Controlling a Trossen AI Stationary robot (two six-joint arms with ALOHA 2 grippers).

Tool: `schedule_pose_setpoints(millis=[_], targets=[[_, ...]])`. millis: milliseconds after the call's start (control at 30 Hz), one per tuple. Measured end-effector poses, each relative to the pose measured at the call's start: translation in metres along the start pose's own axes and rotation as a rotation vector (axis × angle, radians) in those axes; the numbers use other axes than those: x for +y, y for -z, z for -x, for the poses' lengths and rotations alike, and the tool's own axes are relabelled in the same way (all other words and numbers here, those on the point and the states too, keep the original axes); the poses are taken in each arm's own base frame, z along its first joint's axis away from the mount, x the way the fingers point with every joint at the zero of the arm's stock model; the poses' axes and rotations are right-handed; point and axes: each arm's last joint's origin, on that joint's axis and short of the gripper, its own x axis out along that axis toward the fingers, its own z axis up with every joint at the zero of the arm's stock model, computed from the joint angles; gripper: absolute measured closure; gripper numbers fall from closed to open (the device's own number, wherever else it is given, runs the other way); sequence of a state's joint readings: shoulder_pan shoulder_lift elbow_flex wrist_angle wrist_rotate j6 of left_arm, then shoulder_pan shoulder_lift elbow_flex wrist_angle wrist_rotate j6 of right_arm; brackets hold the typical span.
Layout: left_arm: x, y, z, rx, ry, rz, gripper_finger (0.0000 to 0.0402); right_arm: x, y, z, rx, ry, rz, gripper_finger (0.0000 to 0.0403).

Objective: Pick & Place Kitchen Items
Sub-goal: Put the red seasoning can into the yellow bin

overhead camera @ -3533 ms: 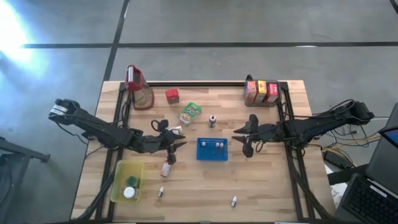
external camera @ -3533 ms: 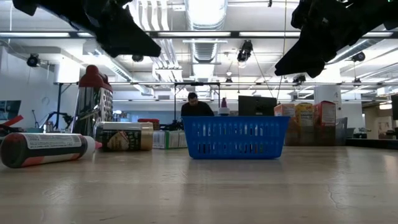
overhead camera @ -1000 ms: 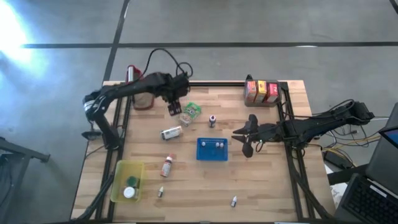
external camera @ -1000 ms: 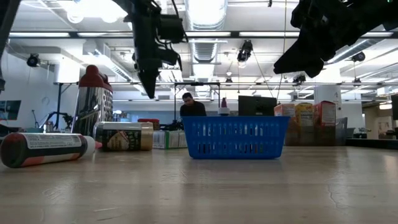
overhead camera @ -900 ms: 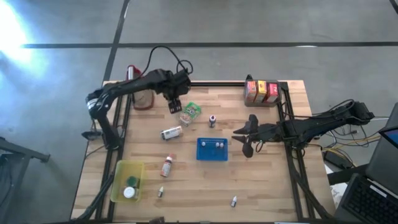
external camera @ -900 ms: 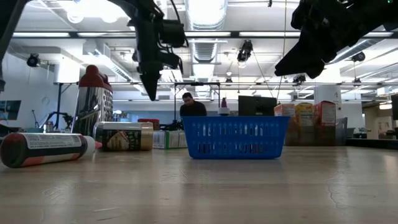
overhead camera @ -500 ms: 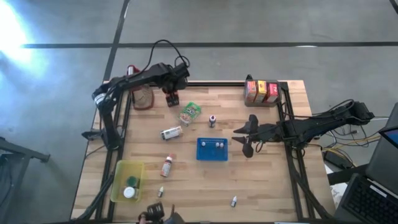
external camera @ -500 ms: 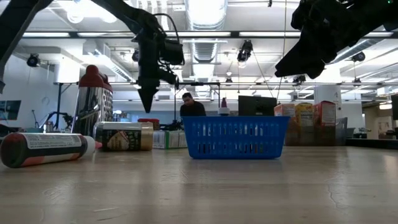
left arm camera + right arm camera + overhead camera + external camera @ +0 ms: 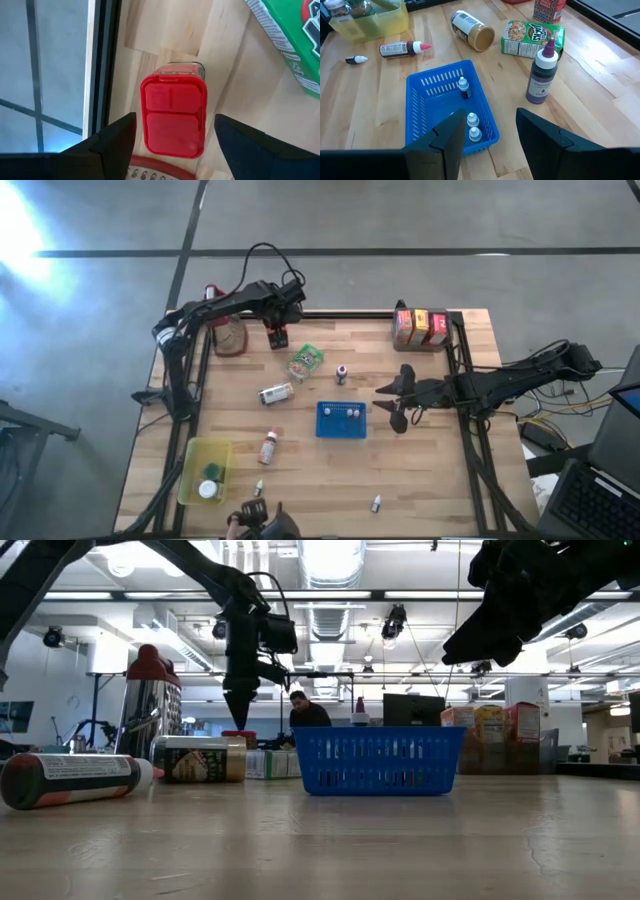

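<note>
Left gripper [image 9: 172, 131] hangs spread, empty, straddling the red carton [image 9: 174, 117]. Only its wrist view shows that gap; overhead hides it.

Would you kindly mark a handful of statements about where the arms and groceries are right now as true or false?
1. The left gripper hangs open above the red carton, fingers on either side of it. True.
2. The blue tray is empty. False: three small white-capped bottles are in it.
3. The purple bottle stands upright near the green carton. True.
4. The right gripper is holding the purple bottle. False: it hovers open above the blue tray with nothing between its fingers.
5. The tin with the tan lid stands upright. False: it lies on its side on the table.
</note>
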State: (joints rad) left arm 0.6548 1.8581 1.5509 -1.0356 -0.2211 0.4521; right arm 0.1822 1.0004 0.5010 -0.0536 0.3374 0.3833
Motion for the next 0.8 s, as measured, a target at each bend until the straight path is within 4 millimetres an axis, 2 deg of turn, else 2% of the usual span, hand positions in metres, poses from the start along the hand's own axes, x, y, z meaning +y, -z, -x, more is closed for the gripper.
schedule_pose_setpoints(millis=[133, 500, 800], targets=[[0.003, 0.000, -0.007, 0.008, 0.011, 0.004, 0.0129, 0.000, 0.000, 0.000, 0.001, 0.000, 0.002, 0.0232], [0.006, -0.004, -0.034, 0.041, 0.046, -0.003, 0.0129, 0.000, 0.000, 0.000, 0.002, 0.000, 0.009, 0.0270], [0.007, -0.007, -0.035, 0.008, 0.059, 0.003, 0.0129, -0.002, 0.000, 0.000, 0.000, 0.008, 0.043, 0.0288]])
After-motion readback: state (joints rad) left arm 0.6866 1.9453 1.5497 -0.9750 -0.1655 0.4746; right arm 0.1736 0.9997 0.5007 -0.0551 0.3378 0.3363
